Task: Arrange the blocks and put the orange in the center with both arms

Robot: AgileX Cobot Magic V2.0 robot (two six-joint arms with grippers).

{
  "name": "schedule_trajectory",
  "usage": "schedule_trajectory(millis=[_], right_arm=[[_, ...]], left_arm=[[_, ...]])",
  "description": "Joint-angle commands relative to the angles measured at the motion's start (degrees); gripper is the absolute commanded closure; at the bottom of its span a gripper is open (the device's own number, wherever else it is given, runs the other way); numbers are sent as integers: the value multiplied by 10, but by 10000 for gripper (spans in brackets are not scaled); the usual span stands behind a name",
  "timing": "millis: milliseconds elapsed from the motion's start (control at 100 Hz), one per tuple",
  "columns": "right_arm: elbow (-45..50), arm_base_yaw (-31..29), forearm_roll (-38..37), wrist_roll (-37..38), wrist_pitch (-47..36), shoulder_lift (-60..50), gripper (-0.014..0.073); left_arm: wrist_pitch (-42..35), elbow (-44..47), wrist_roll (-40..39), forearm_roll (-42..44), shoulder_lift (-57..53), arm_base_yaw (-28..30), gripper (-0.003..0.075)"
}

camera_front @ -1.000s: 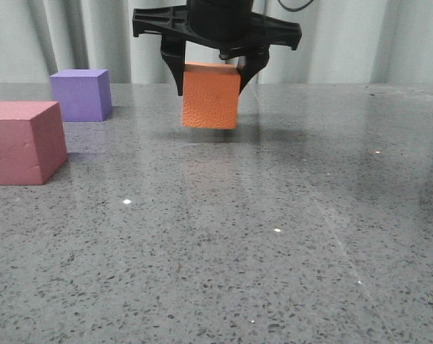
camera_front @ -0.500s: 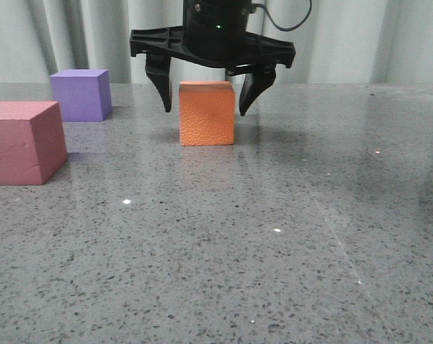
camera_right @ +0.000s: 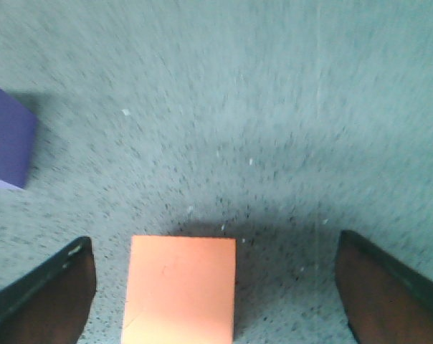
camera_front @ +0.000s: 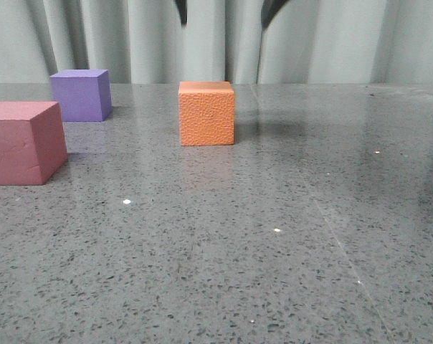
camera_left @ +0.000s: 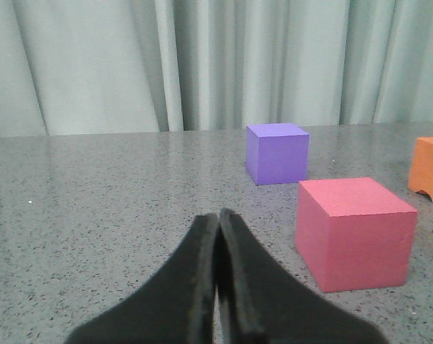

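The orange cube (camera_front: 206, 113) stands free on the grey stone table, to the right of the purple cube (camera_front: 80, 94) and the pink-red cube (camera_front: 23, 142). The gap of tabletop (camera_front: 87, 137) between those two holds nothing. My right gripper (camera_front: 224, 8) is open high above the orange cube, only its fingertips showing. In the right wrist view the gripper (camera_right: 213, 240) straddles the orange cube (camera_right: 181, 287) from above without touching it, with the purple cube (camera_right: 7, 143) at the side. My left gripper (camera_left: 218, 215) is shut and empty, near the pink-red cube (camera_left: 354, 231), the purple cube (camera_left: 277, 153) and the orange cube (camera_left: 429, 170).
A pale curtain (camera_front: 331, 43) hangs behind the table's far edge. Speckled tabletop (camera_front: 274, 236) stretches in front of and to the right of the orange cube.
My right gripper set the orange cube down on the table, opened, and rose almost out of the front view. The pink-red and purple cubes have not moved.
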Motion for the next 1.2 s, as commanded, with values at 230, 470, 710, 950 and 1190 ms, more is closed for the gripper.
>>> schedule_trajectory(millis=[230,470,710,950,1190], right_arm=[[10,-9,-94,-84,-20,-108,48],[128,-64,-104,-88,-60,-185,259],[310,-125,-104,-88,-141,-321,440],[444,-170,-104,-88,-145,-442,655],[519,-170,-105,-88,-143,-542,653]], left_arm=[[-42,32,0,-5,-20,1,739],[-42,32,0,-5,-20,1,739],[-42,32,0,-5,-20,1,739],[-42,32,0,-5,-20,1,739],[-42,32,0,-5,-20,1,739]])
